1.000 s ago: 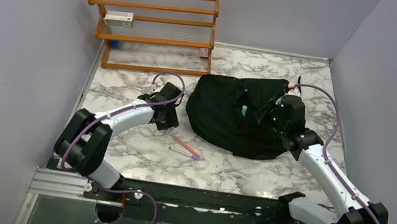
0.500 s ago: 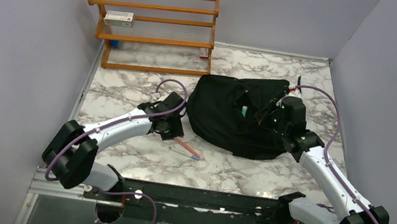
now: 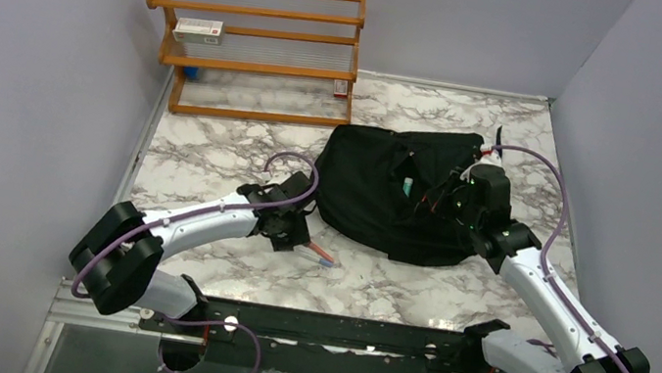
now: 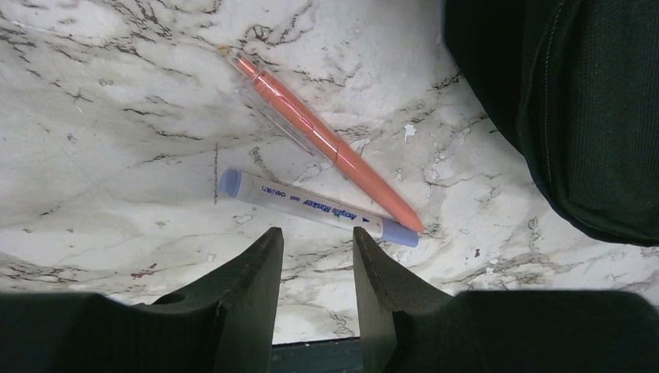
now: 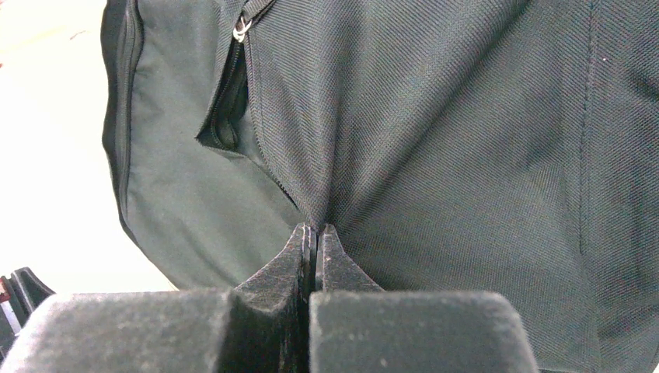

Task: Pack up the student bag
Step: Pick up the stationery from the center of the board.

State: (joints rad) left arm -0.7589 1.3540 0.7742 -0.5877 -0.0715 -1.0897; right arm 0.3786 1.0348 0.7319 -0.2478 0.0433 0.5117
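Left gripper (image 4: 316, 237): jaws partly apart, nothing between them, poised low over the white marker (image 4: 311, 206), just short of it. Right gripper (image 5: 315, 231): jaws together, pinching a fold of the student bag (image 5: 435, 140) beside its zipper opening (image 5: 225, 116), probably to hold the mouth up. Bag slumped on the marble table (image 3: 214, 149), right of centre. Packing judged partly done: teal item (image 3: 404, 186) showing in the opening; marker and orange pen (image 4: 319, 140), touching at one end, not yet in. Wooden rack (image 3: 259, 47) at the back, small box (image 3: 198, 26) on it. Nothing across the way to the pens; bag edge near them.
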